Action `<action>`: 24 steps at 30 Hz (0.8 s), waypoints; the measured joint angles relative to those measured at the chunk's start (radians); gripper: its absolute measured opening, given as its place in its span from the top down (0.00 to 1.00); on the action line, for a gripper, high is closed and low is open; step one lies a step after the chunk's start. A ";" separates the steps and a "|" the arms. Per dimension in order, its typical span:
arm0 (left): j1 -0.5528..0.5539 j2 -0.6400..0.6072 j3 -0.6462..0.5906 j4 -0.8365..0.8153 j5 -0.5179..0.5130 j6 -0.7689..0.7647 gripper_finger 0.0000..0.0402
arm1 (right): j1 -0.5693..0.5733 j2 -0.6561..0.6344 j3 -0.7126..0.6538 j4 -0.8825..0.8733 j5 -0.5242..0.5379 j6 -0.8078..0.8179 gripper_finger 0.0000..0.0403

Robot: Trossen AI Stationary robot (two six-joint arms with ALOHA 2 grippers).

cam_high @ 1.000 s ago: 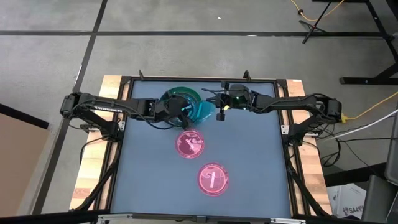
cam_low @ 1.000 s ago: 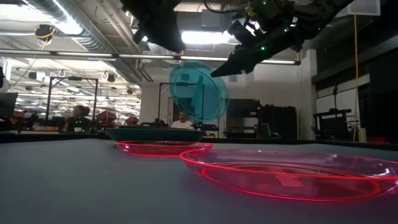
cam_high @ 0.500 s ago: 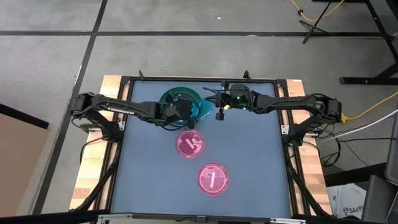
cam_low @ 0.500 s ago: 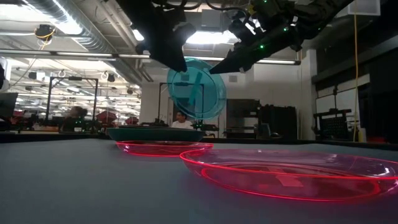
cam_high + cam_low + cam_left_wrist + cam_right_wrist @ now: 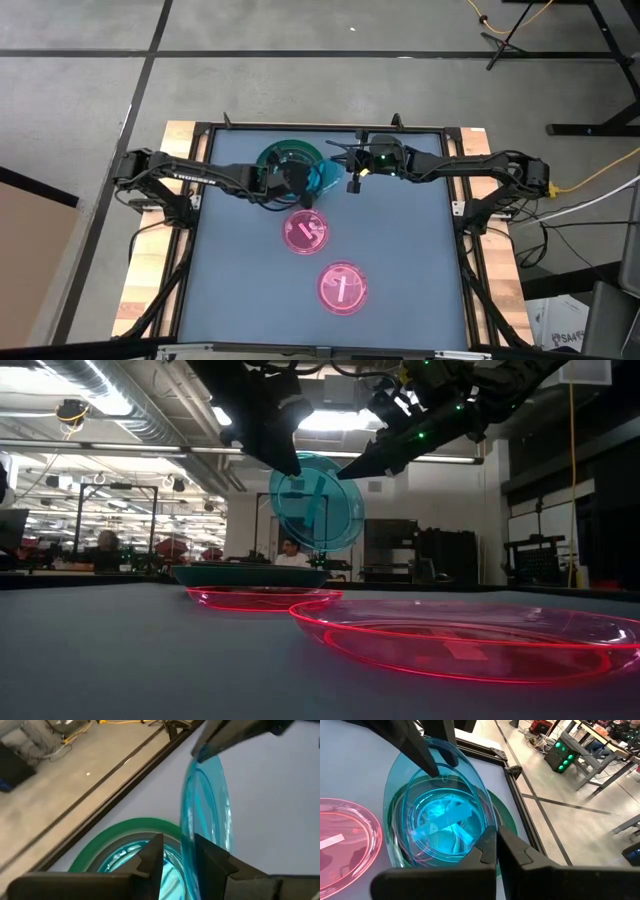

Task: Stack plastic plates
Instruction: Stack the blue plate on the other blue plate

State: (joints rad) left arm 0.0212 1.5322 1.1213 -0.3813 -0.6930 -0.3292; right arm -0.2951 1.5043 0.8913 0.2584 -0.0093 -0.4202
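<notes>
Green plate (image 5: 283,155) half under left gripper (image 5: 300,186)

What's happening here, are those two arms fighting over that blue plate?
Not fighting. The left gripper is still part open around, and the right gripper pinches the rim of, one round translucent cyan plastic plate, held on edge in the air above the larger dark green plate, which already has cyan plates in it. Two translucent pink plates lie on the table, not yet stacked.
</notes>
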 joint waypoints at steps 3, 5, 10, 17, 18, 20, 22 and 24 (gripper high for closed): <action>-0.003 0.000 0.000 0.000 0.002 0.055 0.77 | 0.000 0.000 0.000 0.000 0.000 0.000 1.00; -0.003 0.000 0.000 0.000 0.003 0.077 0.77 | 0.000 0.000 0.000 0.000 0.000 0.000 1.00; -0.003 0.000 0.000 0.000 -0.011 0.087 0.77 | 0.000 0.000 0.000 0.000 0.000 -0.001 1.00; -0.003 0.000 0.000 0.000 -0.048 0.099 0.77 | 0.000 -0.001 0.000 0.000 0.000 -0.008 1.00; -0.003 0.000 0.000 0.001 -0.048 0.095 0.77 | 0.000 -0.001 0.000 0.000 0.000 -0.011 1.00; -0.002 0.000 0.000 0.001 -0.047 0.080 0.77 | 0.000 -0.001 0.000 0.000 0.002 -0.011 1.00; -0.002 0.000 0.000 0.001 -0.047 0.077 0.77 | 0.000 -0.001 0.000 0.001 0.002 -0.011 1.00; -0.002 0.000 0.000 0.001 -0.047 0.075 0.77 | 0.000 -0.001 0.000 0.001 0.002 -0.011 1.00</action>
State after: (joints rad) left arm 0.0193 1.5318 1.1213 -0.3805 -0.7395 -0.2539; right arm -0.2951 1.5036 0.8913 0.2596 -0.0078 -0.4316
